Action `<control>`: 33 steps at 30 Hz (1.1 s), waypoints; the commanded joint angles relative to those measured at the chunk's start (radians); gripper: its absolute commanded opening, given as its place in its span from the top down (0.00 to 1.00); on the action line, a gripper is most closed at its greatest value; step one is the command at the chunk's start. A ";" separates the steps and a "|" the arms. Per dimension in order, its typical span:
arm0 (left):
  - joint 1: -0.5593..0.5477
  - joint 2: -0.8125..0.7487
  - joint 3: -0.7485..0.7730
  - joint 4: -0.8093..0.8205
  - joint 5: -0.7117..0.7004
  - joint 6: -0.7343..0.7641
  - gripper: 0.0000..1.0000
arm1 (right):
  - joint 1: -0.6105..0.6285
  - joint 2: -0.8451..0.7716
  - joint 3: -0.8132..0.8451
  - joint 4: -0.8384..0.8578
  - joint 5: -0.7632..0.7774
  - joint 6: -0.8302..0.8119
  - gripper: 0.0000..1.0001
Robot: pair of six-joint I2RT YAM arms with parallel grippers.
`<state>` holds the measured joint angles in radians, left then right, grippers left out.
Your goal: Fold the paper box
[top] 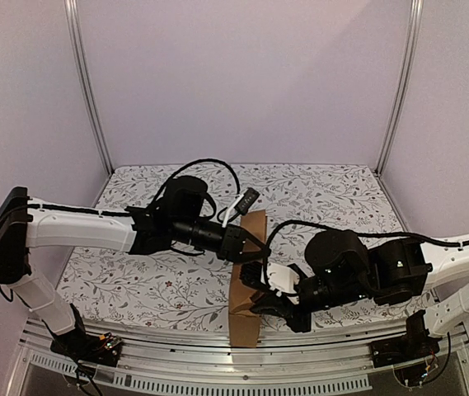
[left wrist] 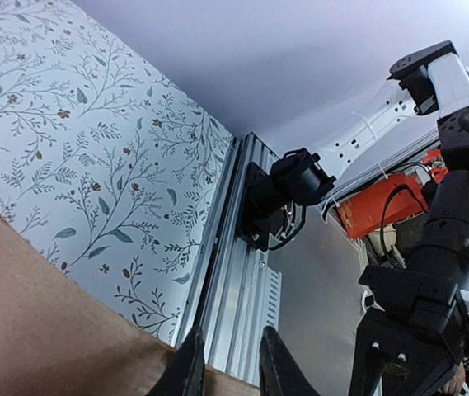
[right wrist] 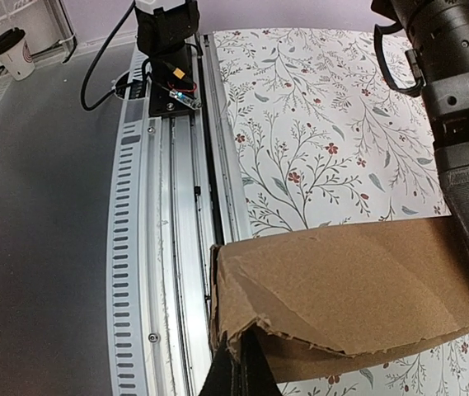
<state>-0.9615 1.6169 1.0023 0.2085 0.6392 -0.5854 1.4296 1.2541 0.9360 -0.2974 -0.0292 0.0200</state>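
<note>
Most folds seem left: our paper box (right wrist: 341, 280) is a creased sheet between left hand (left wrist: 230, 367) (grip we cannot tell) and closed right hand (right wrist: 238, 375).

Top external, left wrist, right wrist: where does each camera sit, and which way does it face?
Top external: above and behind the arms, looking down on the table; shows left arm and right arm at the paper box.
Left wrist: on the left arm, looking past its own jaws, set on the box edge, toward the near rail and the right arm.
Right wrist: on the right arm, looking past its shut jaws, over the box, toward rail and left arm.
Shared: both wrist views show box, rail, table.
</note>
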 commanded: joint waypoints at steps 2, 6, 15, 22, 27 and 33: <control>0.004 0.084 -0.056 -0.184 -0.075 -0.006 0.78 | 0.069 0.015 0.052 -0.051 -0.065 0.015 1.00; 0.004 0.089 -0.056 -0.180 -0.075 -0.011 0.78 | 0.089 0.027 0.056 -0.064 -0.064 0.025 1.00; 0.006 0.104 -0.060 -0.169 -0.073 -0.022 0.80 | 0.128 0.045 0.091 -0.082 -0.052 0.028 1.00; 0.006 0.105 -0.072 -0.167 -0.079 -0.029 0.80 | 0.144 0.067 0.106 -0.087 -0.067 0.030 1.00; 0.006 0.112 -0.074 -0.164 -0.081 -0.034 0.80 | 0.158 0.080 0.116 -0.093 -0.074 0.035 1.00; 0.005 0.121 -0.076 -0.158 -0.077 -0.040 0.81 | 0.167 0.091 0.127 -0.101 -0.092 0.055 1.00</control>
<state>-0.9611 1.6402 0.9993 0.2611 0.6430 -0.6189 1.5085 1.3178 1.0412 -0.4038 0.0845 0.0544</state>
